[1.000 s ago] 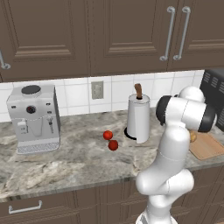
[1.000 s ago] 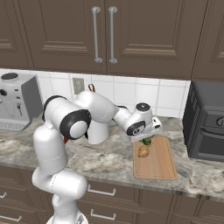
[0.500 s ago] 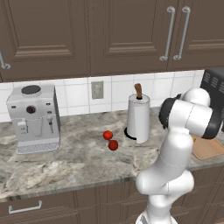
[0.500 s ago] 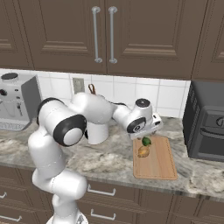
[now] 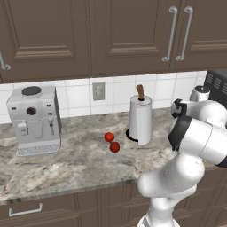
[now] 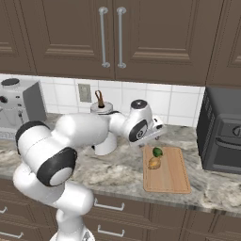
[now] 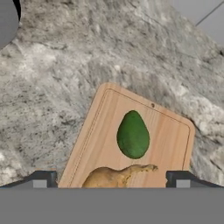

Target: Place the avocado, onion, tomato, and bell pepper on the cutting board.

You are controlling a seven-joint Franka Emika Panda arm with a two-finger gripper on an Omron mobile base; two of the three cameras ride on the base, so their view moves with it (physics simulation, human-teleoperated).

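Two red balls (image 5: 111,142) sat far left by the towel roll (image 5: 140,119); I judged them smooth, roll-prone, best pinched across the middle. Avocado (image 7: 133,134) and onion (image 7: 114,176) lay on the board (image 7: 94,140); my gripper (image 7: 111,178) hung wide open, empty.

Avocado (image 7: 133,134) lying on cutting board (image 7: 96,140), onion (image 7: 114,176) just beside it, jaws spread wide

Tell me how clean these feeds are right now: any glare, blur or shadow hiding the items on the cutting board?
Hand view: soft and low in detail, no glare; the avocado reads clearly on the cutting board, the onion is cut off by the bottom edge. Right base view: even flat light, faint shadows, both items small but distinct. Left base view: the arm blocks the board; two red items stay sharp on the counter.
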